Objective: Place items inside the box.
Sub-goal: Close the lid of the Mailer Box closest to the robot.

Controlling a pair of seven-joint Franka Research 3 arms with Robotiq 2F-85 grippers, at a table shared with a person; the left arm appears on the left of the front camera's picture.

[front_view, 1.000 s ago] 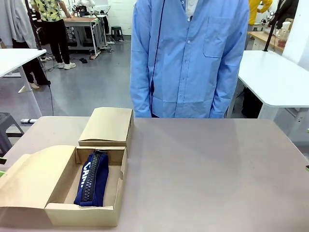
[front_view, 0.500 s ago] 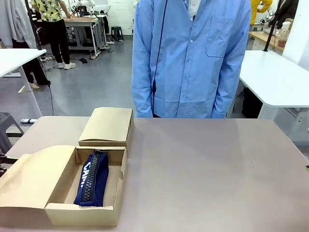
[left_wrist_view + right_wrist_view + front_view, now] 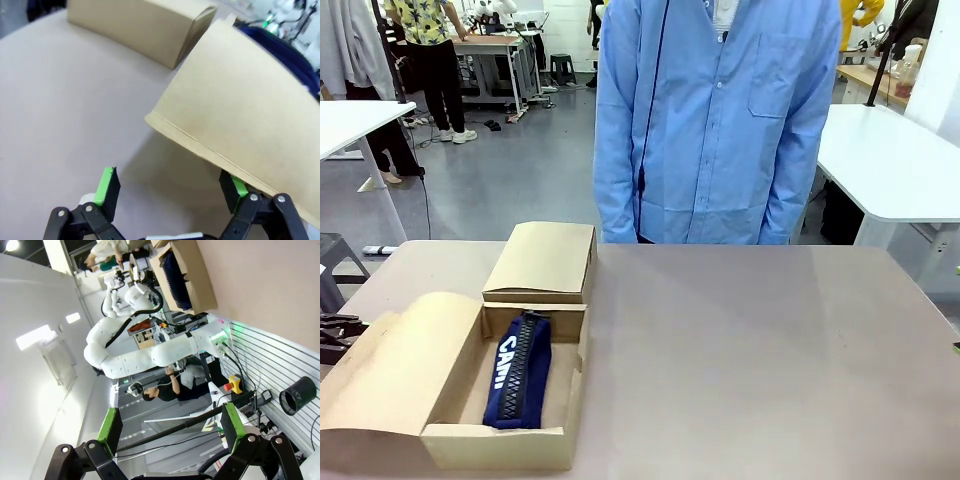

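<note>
Left gripper: jaws spread, holding nothing, its right pad just under the lid edge. Open box, near left of the table: contains one navy pencil case, lettering partly hidden. Closed box just beyond it; contents hidden. Right gripper: jaws spread, holding nothing.

Left gripper jaws spread; right gripper likewise.

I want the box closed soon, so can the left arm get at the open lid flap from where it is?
Probably yes. The left tool is open at the lid flap edge, one green pad beneath it, with bare table alongside and nothing between them.
</note>
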